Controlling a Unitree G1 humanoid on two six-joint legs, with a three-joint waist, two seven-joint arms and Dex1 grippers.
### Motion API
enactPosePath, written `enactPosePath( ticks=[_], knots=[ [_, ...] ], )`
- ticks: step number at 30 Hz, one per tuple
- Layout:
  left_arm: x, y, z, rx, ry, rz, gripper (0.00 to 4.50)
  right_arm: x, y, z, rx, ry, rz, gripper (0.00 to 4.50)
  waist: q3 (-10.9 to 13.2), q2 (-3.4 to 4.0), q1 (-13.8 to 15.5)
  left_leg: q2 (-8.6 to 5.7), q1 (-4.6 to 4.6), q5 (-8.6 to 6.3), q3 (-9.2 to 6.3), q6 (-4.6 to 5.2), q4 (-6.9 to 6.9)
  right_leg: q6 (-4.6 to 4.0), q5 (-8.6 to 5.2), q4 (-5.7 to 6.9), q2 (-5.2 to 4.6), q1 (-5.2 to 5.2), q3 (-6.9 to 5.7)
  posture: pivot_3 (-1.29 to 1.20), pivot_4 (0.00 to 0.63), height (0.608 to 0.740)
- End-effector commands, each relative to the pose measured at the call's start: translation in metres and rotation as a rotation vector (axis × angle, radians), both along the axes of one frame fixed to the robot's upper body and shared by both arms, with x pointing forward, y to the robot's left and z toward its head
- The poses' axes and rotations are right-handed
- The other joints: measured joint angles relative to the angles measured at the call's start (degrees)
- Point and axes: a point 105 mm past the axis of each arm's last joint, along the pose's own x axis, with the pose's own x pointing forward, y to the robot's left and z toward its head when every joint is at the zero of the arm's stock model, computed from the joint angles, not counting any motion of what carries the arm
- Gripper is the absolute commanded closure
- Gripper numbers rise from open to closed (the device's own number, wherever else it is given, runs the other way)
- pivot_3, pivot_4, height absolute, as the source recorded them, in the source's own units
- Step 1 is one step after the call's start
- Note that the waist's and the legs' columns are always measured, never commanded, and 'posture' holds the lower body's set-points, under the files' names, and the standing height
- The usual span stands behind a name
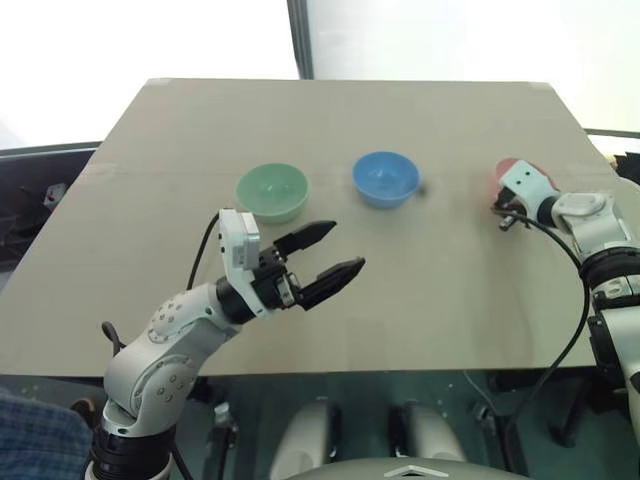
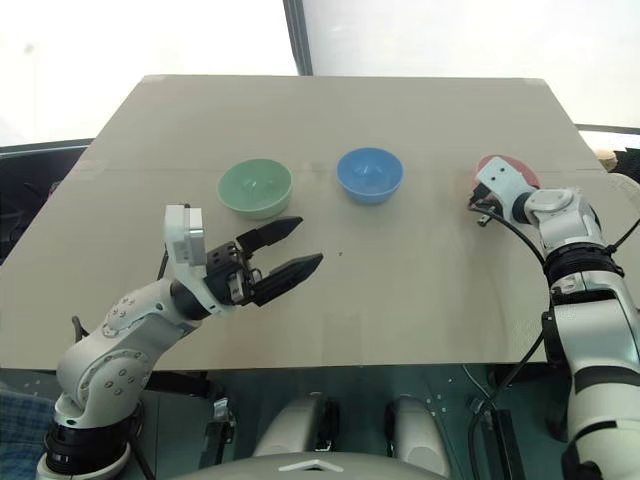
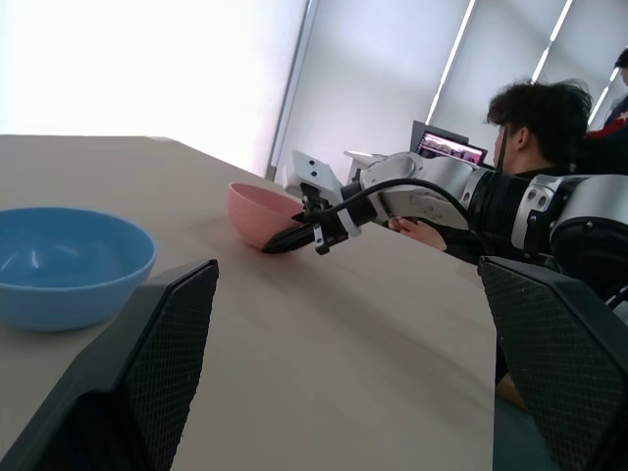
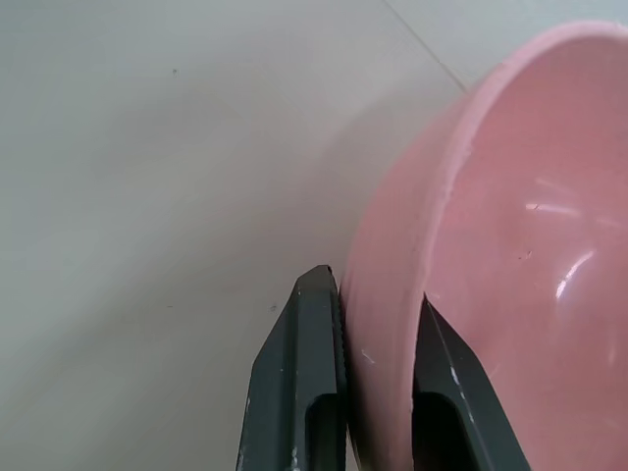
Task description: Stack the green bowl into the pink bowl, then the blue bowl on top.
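Three bowls stand in a row across the table. The green bowl point(image 1: 272, 191) is on the left, the blue bowl point(image 1: 385, 178) in the middle, and the pink bowl point(image 4: 510, 255) on the right, mostly hidden behind my right wrist in the eye views. My right gripper point(image 4: 378, 324) is shut on the pink bowl's near rim, one finger outside the wall and one inside. My left gripper point(image 1: 328, 254) hovers open and holds nothing, just in front of the green bowl and apart from it.
The tan table point(image 1: 330, 300) has a bare stretch in front of the bowls. A person point(image 3: 535, 128) sits beyond the table's right edge, near a laptop. A black cable point(image 1: 570, 290) hangs from my right wrist.
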Motion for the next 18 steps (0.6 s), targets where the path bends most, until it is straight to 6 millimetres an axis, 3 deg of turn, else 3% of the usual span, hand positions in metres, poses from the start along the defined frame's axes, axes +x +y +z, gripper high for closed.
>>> enactPosePath(
  ticks=[1, 5, 14, 18],
  knots=[
    [-0.006, -0.001, 0.008, -0.007, -0.054, -0.019, 0.0, -0.008, 0.0, 0.001, -0.073, -0.006, 0.086, 4.45, 0.0, 0.0, 0.08, 0.0, 0.0, 0.0, -0.01, 0.0, 0.0, 0.0, 0.0, 0.0, 0.0, 0.0, 0.0, 0.0, 0.15, 0.74],
    [-0.005, 0.006, 0.004, 0.007, -0.052, -0.001, 0.0, -0.024, 0.029, 0.007, -0.201, -0.039, 0.316, 4.45, 0.0, 0.01, 0.24, 0.0, -0.03, 0.0, -0.02, 0.0, -0.02, 0.0, 0.0, -0.06, -0.01, -0.02, 0.0, 0.0, 0.15, 0.74],
    [-0.006, 0.031, -0.006, 0.075, -0.031, 0.084, 0.0, -0.115, 0.148, 0.014, -0.233, -0.041, 0.799, 4.45, 0.01, 0.06, -0.26, 0.12, -0.05, -0.02, -0.07, 0.0, -0.06, 0.0, 0.0, -0.02, 0.04, -0.1, -0.01, 0.0, 0.15, 0.74],
    [-0.006, 0.046, -0.014, 0.104, -0.007, 0.127, 0.0, -0.143, 0.19, 0.017, -0.215, -0.062, 0.919, 4.45, 0.01, 0.06, 0.0, 0.1, -0.03, -0.04, -0.12, 0.02, -0.06, -0.01, 0.0, -0.02, 0.0, -0.11, -0.04, 0.0, 0.15, 0.74]
  ],
)
